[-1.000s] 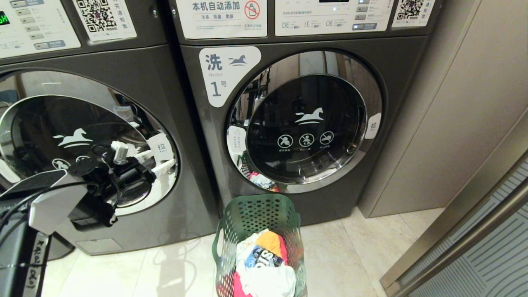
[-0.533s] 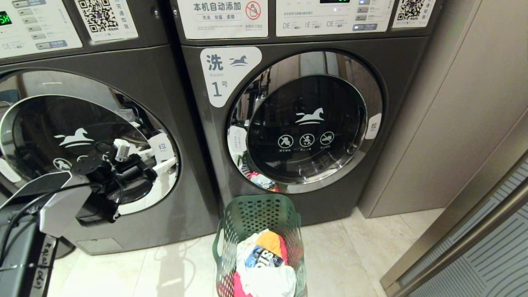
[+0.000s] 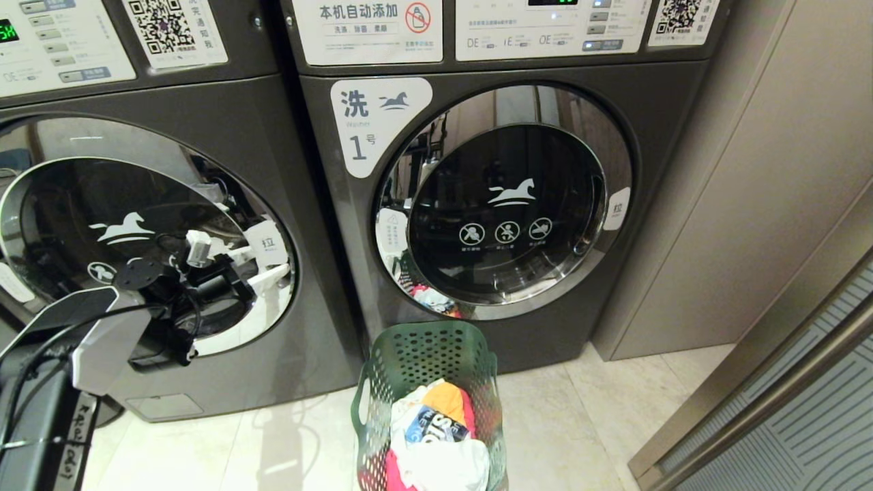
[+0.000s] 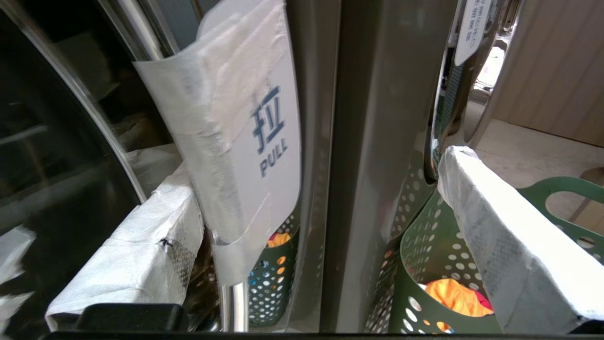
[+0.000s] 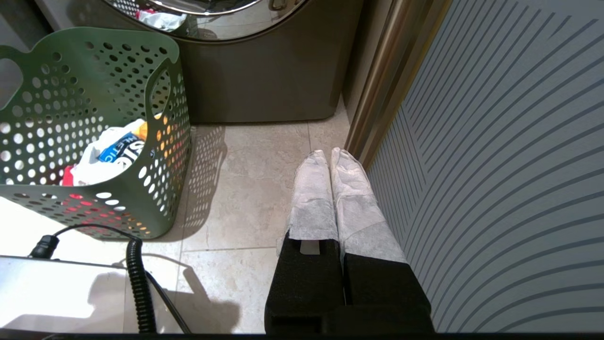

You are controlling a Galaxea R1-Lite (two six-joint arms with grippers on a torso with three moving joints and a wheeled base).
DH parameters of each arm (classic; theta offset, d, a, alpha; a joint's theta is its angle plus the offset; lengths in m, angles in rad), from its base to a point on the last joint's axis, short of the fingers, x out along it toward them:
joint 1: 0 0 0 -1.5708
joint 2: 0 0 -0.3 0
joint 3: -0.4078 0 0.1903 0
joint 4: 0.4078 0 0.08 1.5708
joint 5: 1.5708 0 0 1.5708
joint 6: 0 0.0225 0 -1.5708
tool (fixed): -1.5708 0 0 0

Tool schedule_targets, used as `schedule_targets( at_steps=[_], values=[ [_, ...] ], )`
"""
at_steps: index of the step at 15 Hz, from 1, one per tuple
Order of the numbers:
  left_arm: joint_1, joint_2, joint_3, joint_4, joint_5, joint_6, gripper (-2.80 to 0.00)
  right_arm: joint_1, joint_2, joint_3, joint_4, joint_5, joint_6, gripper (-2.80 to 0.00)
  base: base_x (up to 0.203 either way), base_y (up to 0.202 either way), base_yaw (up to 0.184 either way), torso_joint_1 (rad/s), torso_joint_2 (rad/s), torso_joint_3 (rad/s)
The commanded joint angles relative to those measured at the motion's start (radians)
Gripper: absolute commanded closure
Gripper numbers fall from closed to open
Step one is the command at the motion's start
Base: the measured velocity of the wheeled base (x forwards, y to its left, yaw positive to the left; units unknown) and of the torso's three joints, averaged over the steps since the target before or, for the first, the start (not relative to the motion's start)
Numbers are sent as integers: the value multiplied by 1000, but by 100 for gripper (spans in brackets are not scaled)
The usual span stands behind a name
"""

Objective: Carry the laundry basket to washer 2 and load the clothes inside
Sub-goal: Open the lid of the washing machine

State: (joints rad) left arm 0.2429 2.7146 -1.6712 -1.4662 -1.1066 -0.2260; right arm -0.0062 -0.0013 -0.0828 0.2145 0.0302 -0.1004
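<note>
Watching the left gripper [image 4: 321, 226] closely now, because this is where I think it can slip. I have it up against the door of the left-hand washer [image 3: 204, 102], which I take to be washer 2 though its number label is out of frame; the one on the right carries the "1" label [image 3: 372, 123]. The wrapped pull tab [image 4: 245, 141] marked PULL sits on the chrome rim, and one padded finger [image 4: 137, 250] looks to be touching or just beside its edge on the glass side, while the other finger [image 4: 509, 245] hangs well off to the far side, in front of the neighbouring machine.

My worry: the jaws are spread about as wide as they go, holding nothing, and they straddle far more than the tab. If I close from here, I think the far finger could catch the seam between the two cabinets rather than the tab. The padding could also slide off the taped tab, so the door stays latched.

Over on the other side, the right gripper [image 5: 332, 189] is parked low above the floor tiles [image 5: 245, 189], fingers pressed together and empty.

The laundry basket [image 3: 426, 354] stands on the floor in front of washer 1 [image 3: 505, 198], the clothes [image 3: 436, 436] piled inside, so no loading yet.
</note>
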Motion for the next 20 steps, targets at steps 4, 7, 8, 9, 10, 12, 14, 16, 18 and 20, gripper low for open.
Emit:
schedule_targets(
  at_steps=[4, 7, 8, 9, 10, 12, 14, 16, 18, 20],
  values=[
    [8, 20, 0, -8, -13, 38, -280, 0, 1, 0, 0, 0, -1, 0, 0, 0, 0, 0, 0, 0],
    [10, 20, 1, -16, -19, 37, -280, 0, 1, 0, 2, 0, -1, 0, 0, 0, 0, 0, 0, 0],
    [10, 22, 1, -16, -24, 36, -280, 0, 1, 0, 1, 0, -1, 0, 0, 0, 0, 0, 0, 0],
    [10, 22, -2, -16, -31, 36, -280, 0, 1, 0, 1, 0, -1, 0, 0, 0, 0, 0, 0, 0],
    [10, 24, -3, -16, -35, 36, -280, 0, 1, 0, 1, 0, -1, 0, 0, 0, 0, 0, 0, 0],
    [10, 28, -8, -16, -51, 31, -280, 0, 1, 0, 0, 0, -1, 0, 0, 0, 0, 0, 0, 0],
    [9, 34, -21, -14, -70, 24, -280, 0, 1, 0, 2, 0, -1, 0, 0, 0, 0, 0, 0, 0],
    [7, 44, -47, -15, -102, 8, -280, 0, 1, 0, 2, 0, -1, 0, 0, 0, 0, 0, 0, 0],
    [7, 59, -89, -14, -105, -8, -280, 0, 1, 0, 0, 0, -1, 0, 0, 0, 0, 0, 0, 0],
    [5, 70, -130, -14, -90, -25, -280, 0, 1, 0, 0, 0, -1, 0, 0, 0, 0, 0, 0, 0]
  ],
)
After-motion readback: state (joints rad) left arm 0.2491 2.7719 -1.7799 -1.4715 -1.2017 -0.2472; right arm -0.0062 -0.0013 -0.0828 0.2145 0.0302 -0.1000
